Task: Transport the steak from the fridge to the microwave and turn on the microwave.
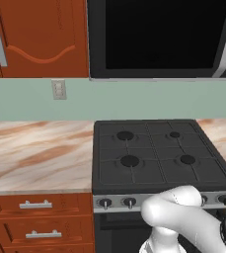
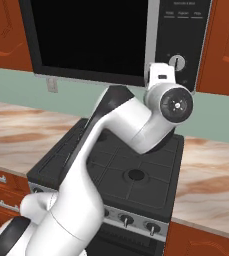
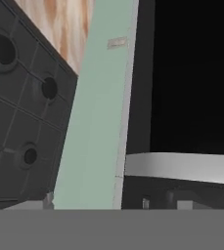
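One microwave [image 1: 161,37] hangs shut above one stove [image 1: 159,155] with four burners; panel writing unreadable; hand's state: cannot tell

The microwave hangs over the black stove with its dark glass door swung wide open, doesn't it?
Not quite. The microwave does hang over the black stove, but its dark glass door is shut, flat against the front. The left base view shows this, and the right base view agrees.
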Available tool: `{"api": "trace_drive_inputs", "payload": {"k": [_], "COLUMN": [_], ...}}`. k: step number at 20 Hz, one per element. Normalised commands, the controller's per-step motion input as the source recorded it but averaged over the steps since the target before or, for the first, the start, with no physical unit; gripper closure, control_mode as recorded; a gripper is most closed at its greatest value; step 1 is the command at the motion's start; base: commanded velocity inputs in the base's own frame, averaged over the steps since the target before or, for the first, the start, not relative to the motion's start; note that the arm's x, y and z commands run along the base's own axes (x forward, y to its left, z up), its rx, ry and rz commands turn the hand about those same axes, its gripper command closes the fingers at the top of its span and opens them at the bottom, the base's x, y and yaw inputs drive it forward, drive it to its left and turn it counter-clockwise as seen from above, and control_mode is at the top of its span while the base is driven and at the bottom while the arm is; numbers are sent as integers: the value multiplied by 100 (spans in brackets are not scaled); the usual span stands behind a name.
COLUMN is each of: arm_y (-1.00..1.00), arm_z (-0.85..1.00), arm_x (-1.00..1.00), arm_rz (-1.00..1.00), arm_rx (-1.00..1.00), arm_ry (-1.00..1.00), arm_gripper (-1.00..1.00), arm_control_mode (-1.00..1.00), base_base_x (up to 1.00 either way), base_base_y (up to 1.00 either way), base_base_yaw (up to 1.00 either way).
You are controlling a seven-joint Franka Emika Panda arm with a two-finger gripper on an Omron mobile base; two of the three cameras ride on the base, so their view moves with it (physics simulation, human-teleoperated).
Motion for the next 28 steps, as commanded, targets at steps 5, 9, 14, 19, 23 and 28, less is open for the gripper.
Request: {"api": "trace_drive_inputs", "payload": {"k": [5,9,14,19,23,28], "arm_y": [-16,-23,-21,-20,-11,0], "arm_z": [-17,-4,0,0,0,0], "arm_x": [50,52,41,24,22,23], "arm_rz": [0,0,0,0,0,0], "arm_rx": [0,2,2,2,0,0], "arm_ry": [0,0,0,0,0,0], "arm_gripper": [100,100,100,100,100,100], "arm_control_mode": [-100,-100,-100,-100,-100,-100], "base_base_x": [0,0,0,0,0,0], "base_base_y": [0,0,0,0,0,0], "base_base_yaw": [0,0,0,0,0,0]}}
